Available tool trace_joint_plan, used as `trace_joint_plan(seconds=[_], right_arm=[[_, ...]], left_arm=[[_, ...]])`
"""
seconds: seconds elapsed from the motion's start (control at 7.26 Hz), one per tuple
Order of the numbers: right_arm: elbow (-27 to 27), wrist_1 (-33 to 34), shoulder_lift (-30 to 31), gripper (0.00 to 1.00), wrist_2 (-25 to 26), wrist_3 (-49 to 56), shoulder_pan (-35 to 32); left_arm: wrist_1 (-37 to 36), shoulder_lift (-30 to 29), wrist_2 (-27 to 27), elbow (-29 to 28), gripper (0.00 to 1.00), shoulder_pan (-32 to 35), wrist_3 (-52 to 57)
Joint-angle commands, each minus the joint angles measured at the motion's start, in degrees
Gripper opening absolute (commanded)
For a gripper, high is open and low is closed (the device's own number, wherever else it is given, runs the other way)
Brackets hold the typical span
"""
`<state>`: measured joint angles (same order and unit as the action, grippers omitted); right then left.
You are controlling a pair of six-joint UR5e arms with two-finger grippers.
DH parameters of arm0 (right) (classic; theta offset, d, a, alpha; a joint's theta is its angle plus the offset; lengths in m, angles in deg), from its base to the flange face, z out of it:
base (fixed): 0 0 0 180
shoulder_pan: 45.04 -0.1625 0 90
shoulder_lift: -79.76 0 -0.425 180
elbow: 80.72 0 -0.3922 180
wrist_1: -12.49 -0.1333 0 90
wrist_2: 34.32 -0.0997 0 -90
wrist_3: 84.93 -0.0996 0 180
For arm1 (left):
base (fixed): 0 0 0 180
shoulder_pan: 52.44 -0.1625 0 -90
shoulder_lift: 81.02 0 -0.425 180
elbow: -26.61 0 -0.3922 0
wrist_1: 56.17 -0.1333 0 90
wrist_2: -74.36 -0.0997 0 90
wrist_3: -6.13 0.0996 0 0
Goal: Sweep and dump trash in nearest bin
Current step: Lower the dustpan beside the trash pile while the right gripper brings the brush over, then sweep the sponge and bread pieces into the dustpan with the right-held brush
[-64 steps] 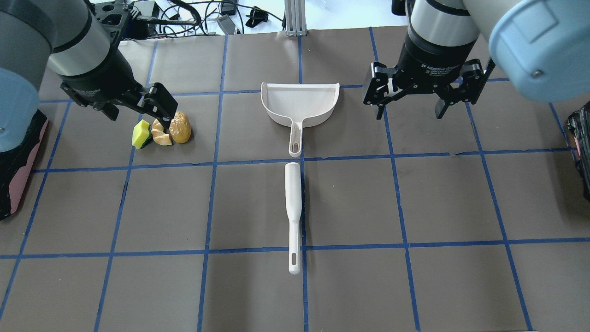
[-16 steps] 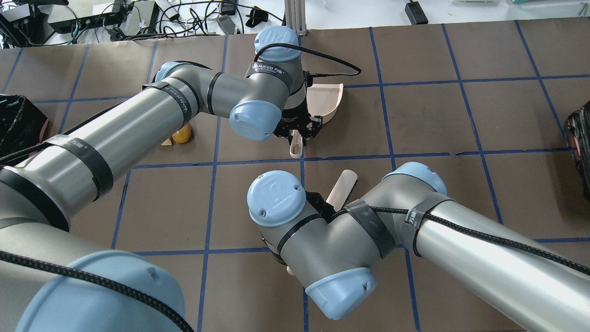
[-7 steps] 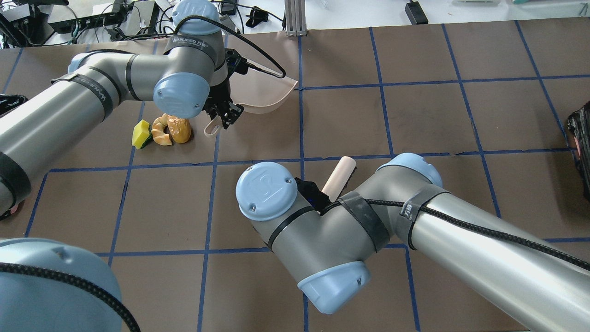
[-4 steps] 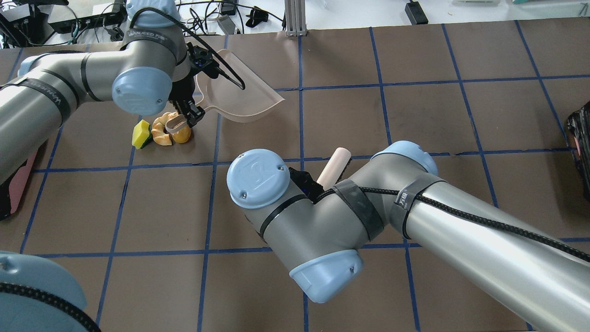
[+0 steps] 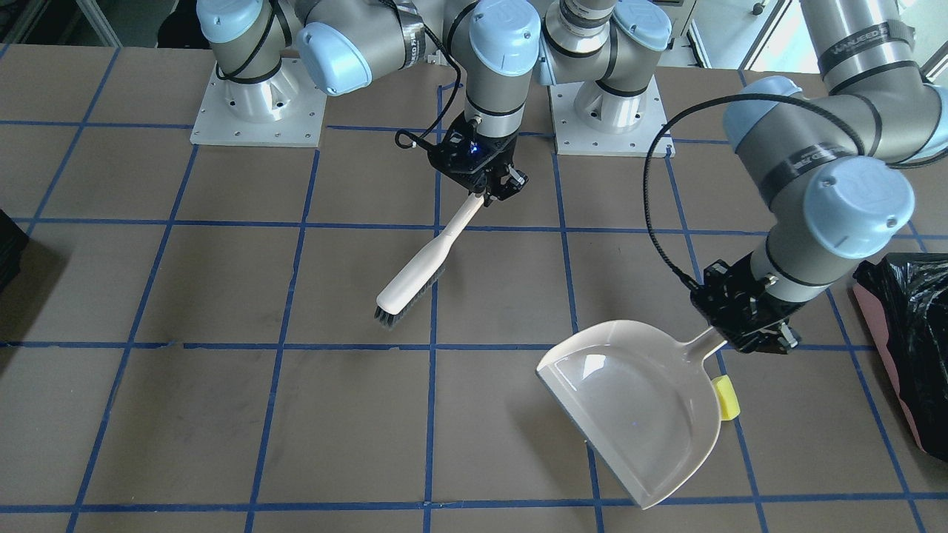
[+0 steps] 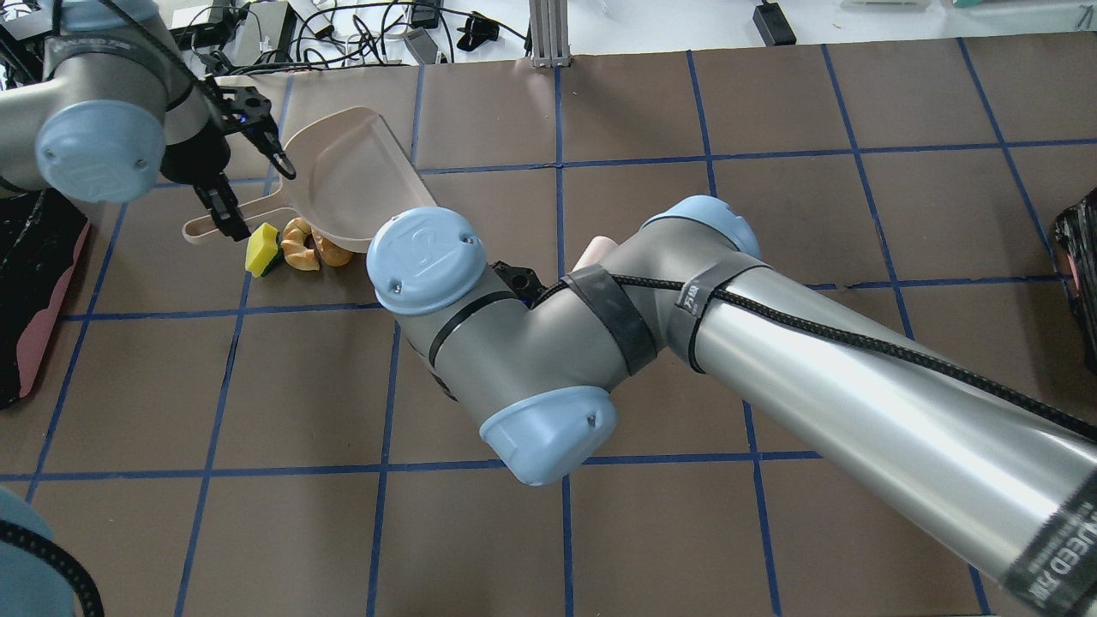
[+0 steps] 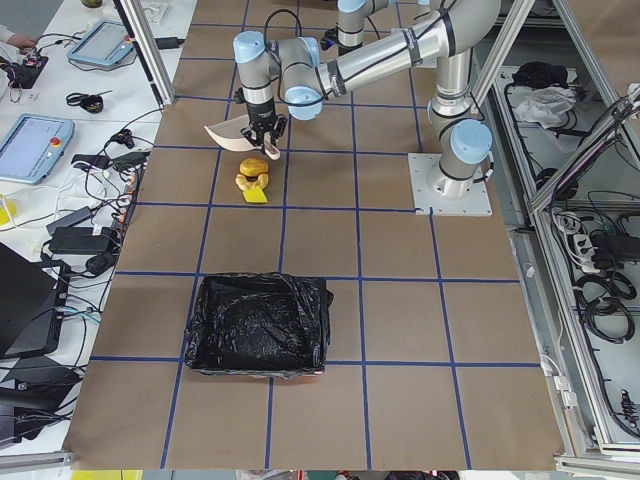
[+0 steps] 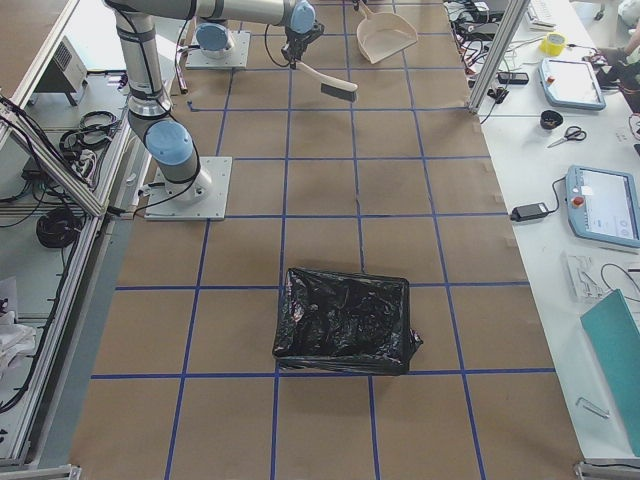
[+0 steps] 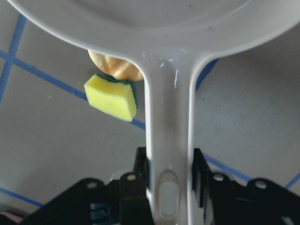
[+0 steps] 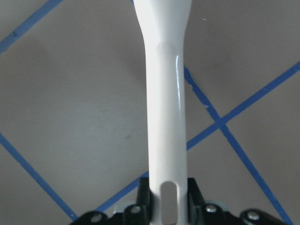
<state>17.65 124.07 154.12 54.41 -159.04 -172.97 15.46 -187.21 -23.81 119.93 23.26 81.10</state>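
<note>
Facing the robot, we see our left gripper (image 5: 744, 333) clamped on the dustpan (image 5: 637, 400) handle. The pan is raised over the yellow sponge (image 5: 726, 397), probably ready to set down. Our right gripper (image 5: 491, 192) holds the brush (image 5: 418, 270) well apart from the dustpan. From overhead, the tan croissant (image 6: 300, 244) and brown roll (image 6: 332, 252) lie at the dustpan's edge, and the bin (image 6: 43, 300) sits beyond its handle.

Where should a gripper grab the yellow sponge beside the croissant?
From straight above, pinching the yellow sponge across the two flat sides not facing the croissant, which crowds one side. Its squared faces suit a two-sided pinch. The dustpan in the left gripper hangs close over it and likely must move first.
</note>
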Motion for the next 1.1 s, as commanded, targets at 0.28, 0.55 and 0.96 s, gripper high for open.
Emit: trace_joint_plan(seconds=[0.28, 0.55, 0.96], right_arm=[[-12.6, -0.7, -10.6, 0.00, -0.7, -0.2, -1.1], [-19.9, -0.6, -16.4, 0.00, -2.5, -0.4, -1.9], [-31.1, -1.0, -24.7, 0.00, -3.6, -1.7, -4.3]], left_arm=[[-0.1, -1.0, -2.5, -2.9, 0.00, -11.6, 23.2], [-0.1, -3.2, -4.7, -6.9, 0.00, -15.4, 32.7], [-0.2, -11.0, -3.9, -15.9, 0.00, -19.3, 41.8]])
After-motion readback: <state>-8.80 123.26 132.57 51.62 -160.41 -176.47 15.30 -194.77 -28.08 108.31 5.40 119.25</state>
